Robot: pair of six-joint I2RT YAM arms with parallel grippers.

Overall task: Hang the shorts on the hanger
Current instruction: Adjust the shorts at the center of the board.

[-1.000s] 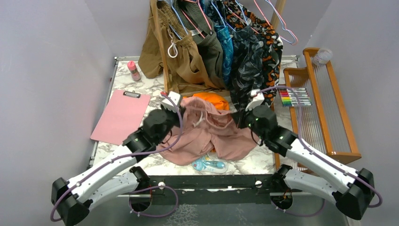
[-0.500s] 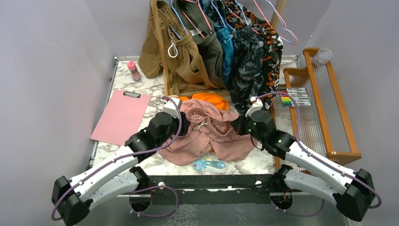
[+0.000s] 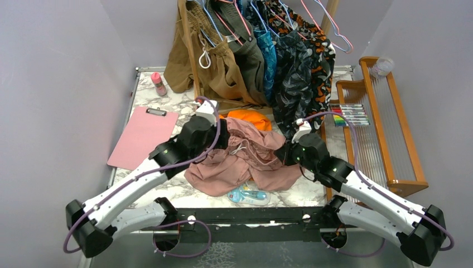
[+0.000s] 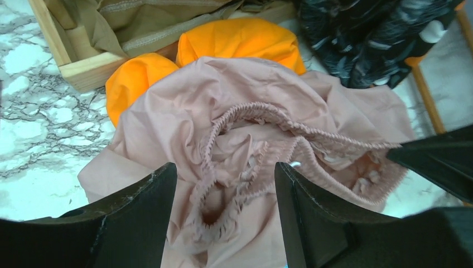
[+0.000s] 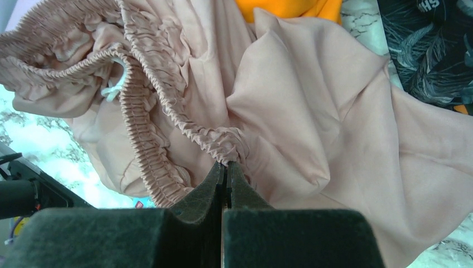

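Dusty-pink fabric: the shorts [image 3: 245, 159] lie bunched mid-way across the marble table [image 3: 178, 103], between the two arms and touching the orange shorts [image 4: 240, 42] behind them.

Right gripper [image 5: 225, 166] is pinched fully shut on the gathered waistband [image 5: 184, 128], at its right end. Left gripper [image 4: 223, 167] is wide open and holds nothing. Its fingers straddle the waistband's other fold, which sits just ahead of and below the tips.

The waistband's long axis runs roughly left-right, from the left jaws across to the right pinch, so the left arm is nearer the free end. My read: drop straight down and close, little sideways shift needed.

The hanger: can't single it out. None shows on the table, only pale blue and pink hangers among the clothes on the rack at the back, well apart from both grippers.
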